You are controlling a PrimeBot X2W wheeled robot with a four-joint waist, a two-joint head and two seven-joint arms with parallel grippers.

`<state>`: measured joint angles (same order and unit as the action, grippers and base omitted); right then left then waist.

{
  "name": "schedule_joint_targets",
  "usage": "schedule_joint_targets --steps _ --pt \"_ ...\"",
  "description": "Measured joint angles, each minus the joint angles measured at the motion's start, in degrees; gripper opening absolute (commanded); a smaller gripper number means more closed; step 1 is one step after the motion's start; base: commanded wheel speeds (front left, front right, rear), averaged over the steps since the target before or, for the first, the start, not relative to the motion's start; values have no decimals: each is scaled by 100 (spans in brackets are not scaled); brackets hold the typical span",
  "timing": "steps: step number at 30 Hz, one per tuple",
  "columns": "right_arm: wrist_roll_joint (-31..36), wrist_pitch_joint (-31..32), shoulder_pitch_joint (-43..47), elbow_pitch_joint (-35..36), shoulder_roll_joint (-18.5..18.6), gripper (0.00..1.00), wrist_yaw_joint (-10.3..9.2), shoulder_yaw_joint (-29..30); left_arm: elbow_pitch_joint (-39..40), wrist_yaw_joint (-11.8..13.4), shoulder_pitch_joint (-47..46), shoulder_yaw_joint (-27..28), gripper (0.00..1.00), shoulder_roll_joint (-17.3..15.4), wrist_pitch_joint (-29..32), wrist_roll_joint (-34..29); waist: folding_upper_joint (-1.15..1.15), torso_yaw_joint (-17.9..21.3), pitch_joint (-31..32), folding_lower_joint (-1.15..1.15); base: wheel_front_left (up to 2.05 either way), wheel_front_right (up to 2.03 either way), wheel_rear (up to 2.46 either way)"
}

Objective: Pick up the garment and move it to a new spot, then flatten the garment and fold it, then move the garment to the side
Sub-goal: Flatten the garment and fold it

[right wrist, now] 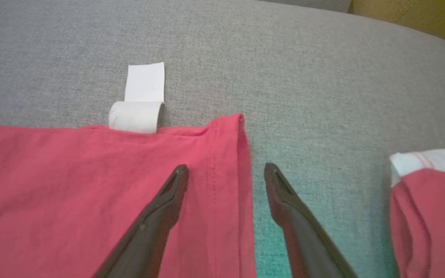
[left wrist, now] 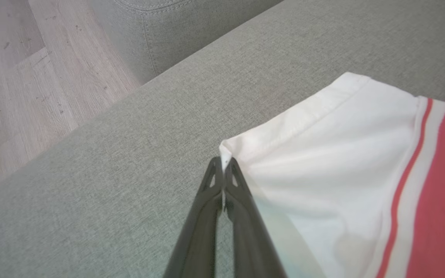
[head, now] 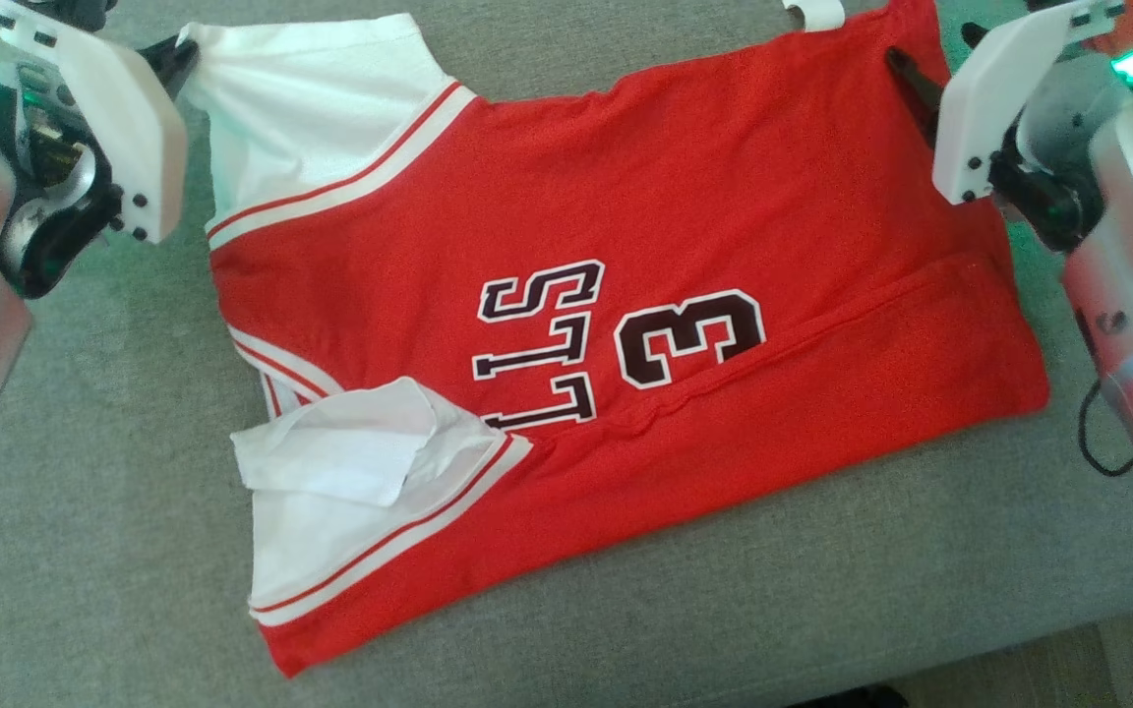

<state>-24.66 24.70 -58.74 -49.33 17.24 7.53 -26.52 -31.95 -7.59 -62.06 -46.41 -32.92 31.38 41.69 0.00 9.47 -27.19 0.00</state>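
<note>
Two grippers of mine sit at the far edge of the red, white-sleeved jersey garment (head: 566,295), which lies spread on the grey woven sofa seat (head: 822,590); my left gripper (left wrist: 223,164) is clenched on the corner of its white sleeve (left wrist: 323,154); my right gripper (right wrist: 226,170) stands released, one finger over the red hem, the other over bare seat, near a white label (right wrist: 139,104).

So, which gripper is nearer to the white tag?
Right. The right gripper is open astride the red edge of the shirt, close beside the tag. The left gripper is shut on a corner of the white sleeve, at the shirt's opposite end.
</note>
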Motion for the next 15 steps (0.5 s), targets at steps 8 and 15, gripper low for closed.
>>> schedule_joint_targets --steps 8,15 --pt "215 -378 -307 -498 -254 100 0 -40 140 0 -119 -132 0 -40 33 19 0 -63 -17 0 0 0 0" --pt "212 -609 -479 -824 -327 96 0 -102 162 -1 -118 -192 0 -44 36 79 0 -107 -34 0 0 0 0"
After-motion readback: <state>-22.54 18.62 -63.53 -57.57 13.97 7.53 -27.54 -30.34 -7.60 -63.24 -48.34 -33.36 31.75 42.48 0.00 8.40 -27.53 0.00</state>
